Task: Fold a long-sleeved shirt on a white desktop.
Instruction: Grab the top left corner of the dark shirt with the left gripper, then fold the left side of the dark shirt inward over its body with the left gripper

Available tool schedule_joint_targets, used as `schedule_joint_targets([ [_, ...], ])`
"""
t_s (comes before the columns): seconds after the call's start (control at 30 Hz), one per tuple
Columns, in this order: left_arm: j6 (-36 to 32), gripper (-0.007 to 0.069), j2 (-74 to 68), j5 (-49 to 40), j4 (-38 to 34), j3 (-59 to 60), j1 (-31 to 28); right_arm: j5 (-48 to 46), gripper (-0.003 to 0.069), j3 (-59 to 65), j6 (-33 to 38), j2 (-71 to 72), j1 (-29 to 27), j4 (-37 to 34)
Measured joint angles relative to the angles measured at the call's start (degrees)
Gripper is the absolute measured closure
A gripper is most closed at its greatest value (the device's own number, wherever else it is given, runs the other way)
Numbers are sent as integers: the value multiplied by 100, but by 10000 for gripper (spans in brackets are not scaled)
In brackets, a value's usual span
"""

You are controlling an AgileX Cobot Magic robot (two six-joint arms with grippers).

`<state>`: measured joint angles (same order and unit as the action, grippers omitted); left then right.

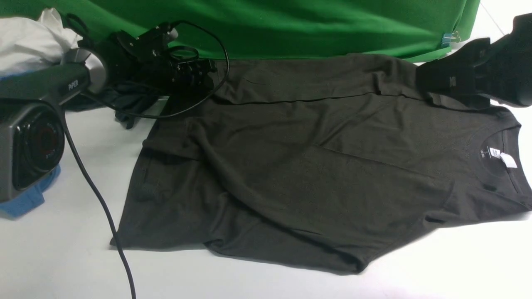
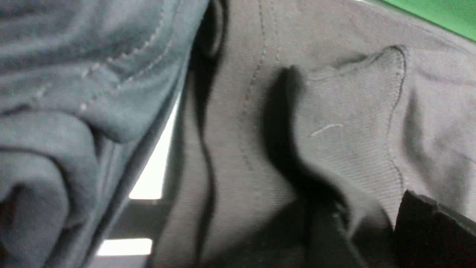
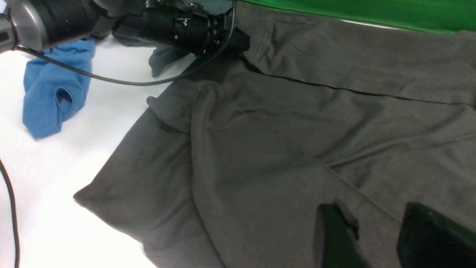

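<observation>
The black cable (image 1: 95,195) crosses the counter's (image 1: 62,257) near-left corner. The long-sleeved shirt (image 1: 316,166) sprawls centrally; left jaws straddle its cuff (image 2: 357,123), grip unclear, right jaws parted. The teal garment (image 2: 74,74) alongside might snag.

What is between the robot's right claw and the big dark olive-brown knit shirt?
Nothing visible. The right gripper hangs over the dark olive-brown knit shirt, jaws apart, with only air between them.

Matt knit long-sleeved shirt (image 1: 291,166) on smooth matt white desktop (image 1: 62,257).
</observation>
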<state>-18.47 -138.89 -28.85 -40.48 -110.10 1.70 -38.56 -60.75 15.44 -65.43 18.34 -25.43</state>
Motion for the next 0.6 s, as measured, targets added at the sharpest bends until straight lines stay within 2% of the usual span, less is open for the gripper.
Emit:
schedule_joint_targets([
  [0.2,-343,552,-13,-25,0,-15,-17,0,418,0,0,0,0,0],
  [0.43,-403,563,195,-531,0,16,-175,0,418,0,0,0,0,0],
  [0.6,-407,563,730,-1497,20,16,-388,7,418,0,0,0,0,0],
])
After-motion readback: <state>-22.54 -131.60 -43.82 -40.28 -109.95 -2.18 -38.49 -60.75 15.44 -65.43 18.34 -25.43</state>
